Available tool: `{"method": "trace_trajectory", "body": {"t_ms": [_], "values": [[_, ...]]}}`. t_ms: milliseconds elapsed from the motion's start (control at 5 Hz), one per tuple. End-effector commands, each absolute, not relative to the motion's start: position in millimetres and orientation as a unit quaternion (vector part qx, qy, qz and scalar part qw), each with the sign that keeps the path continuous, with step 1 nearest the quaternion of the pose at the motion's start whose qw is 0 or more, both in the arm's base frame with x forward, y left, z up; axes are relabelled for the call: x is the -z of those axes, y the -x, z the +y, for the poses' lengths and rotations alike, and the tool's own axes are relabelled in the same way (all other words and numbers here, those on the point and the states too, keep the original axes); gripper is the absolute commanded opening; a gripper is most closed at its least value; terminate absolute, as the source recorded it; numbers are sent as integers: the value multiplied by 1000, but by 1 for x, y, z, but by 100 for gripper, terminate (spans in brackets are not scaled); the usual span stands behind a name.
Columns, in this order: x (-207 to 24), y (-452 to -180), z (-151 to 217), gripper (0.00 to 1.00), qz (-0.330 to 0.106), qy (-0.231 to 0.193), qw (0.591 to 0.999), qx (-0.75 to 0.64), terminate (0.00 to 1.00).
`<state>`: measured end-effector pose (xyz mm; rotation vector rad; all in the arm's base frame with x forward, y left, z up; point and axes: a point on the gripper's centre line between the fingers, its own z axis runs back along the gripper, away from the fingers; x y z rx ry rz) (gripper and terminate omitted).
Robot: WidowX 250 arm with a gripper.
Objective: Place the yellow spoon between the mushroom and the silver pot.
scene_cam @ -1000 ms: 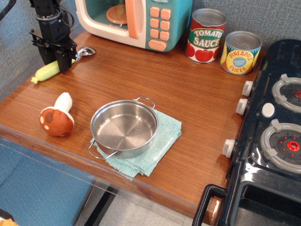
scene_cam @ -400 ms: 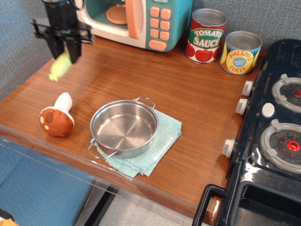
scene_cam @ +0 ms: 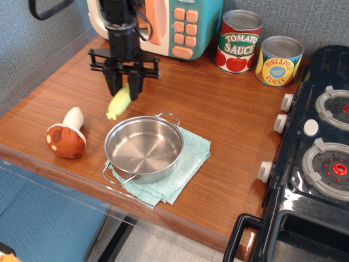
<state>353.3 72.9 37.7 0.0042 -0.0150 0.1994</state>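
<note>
My black gripper is shut on the yellow spoon and holds it above the table, its pale yellow-green handle hanging down and to the left. The spoon's silver bowl end is hidden behind the fingers. The spoon hangs just behind the far left rim of the silver pot, which sits on a teal cloth. The mushroom lies on its side at the left, brown spotted cap toward the table's front edge, white stem pointing back. The gripper is to the right of and behind the mushroom.
A toy microwave stands at the back. A tomato sauce can and a pineapple slices can stand at the back right. A black toy stove fills the right side. The wooden table's front edge runs close to the mushroom and pot.
The gripper lifted the spoon off the table at the back left and carried it right and forward, to just behind the pot's left rim. Mushroom and pot have not moved.
</note>
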Motion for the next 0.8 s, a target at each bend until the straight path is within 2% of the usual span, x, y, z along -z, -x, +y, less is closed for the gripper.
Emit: {"method": "trace_trajectory", "body": {"t_ms": [0, 200, 400, 600], "values": [[-36, -366, 54, 0, -31, -12, 998, -61, 0], [-34, -367, 66, 0, -30, -2, 998, -50, 0], [-44, -364, 67, 100, -41, 0, 999, -28, 0], [-75, -358, 65, 100, -74, -2, 997, -25, 0]]}}
